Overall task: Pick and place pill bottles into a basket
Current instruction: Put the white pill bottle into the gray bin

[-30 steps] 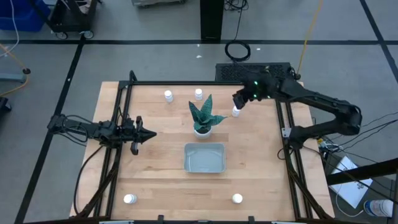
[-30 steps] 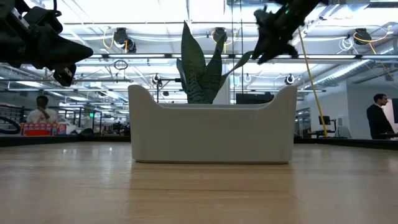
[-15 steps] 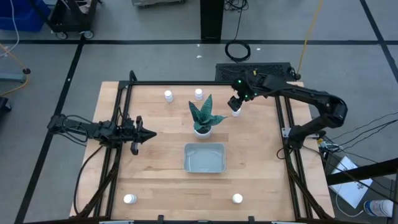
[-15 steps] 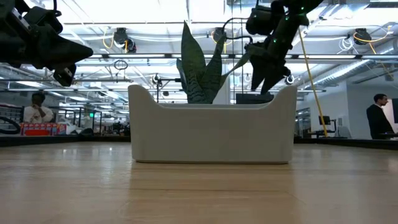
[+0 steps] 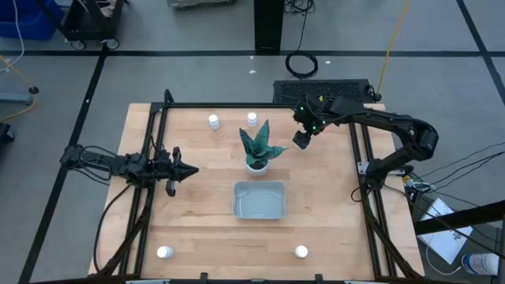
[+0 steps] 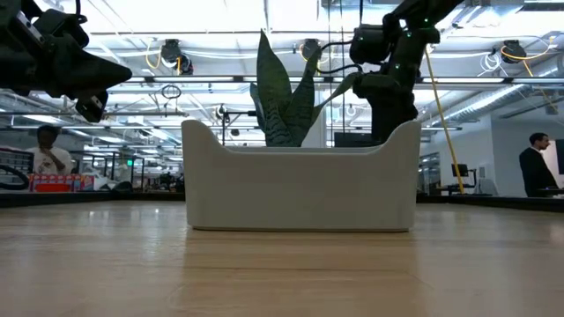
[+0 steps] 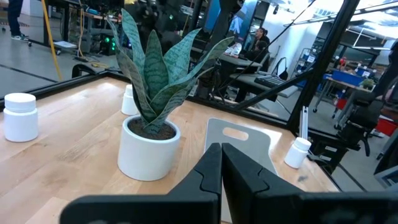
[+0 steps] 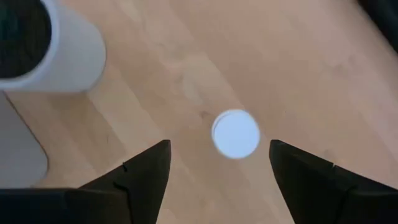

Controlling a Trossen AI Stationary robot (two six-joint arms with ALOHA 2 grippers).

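Four white pill bottles show in the high view: two at the far side (image 5: 213, 121) (image 5: 252, 120) and two near the front edge (image 5: 164, 252) (image 5: 301, 252). A fifth (image 8: 236, 134) stands upright right of the plant; I see its cap from above in the right wrist view. My right gripper (image 5: 301, 140) hangs over it, open and pointing down, with its fingers (image 8: 140, 174) on either side of the cap and not touching it. The grey-blue basket (image 5: 259, 199) lies at the table's middle. My left gripper (image 5: 185, 169) is shut and empty at the left.
A white pot with a green spiky plant (image 5: 256, 150) stands just left of my right gripper and just beyond the basket. In the low view the basket wall (image 6: 300, 189) hides the lower part of the right gripper (image 6: 392, 101). Black frame rails (image 5: 355, 150) run along the table's sides.
My right gripper has come down and a little toward the near edge, over the bottle right of the plant. It has tipped from slanting to pointing straight down. The bottle has stayed in place.
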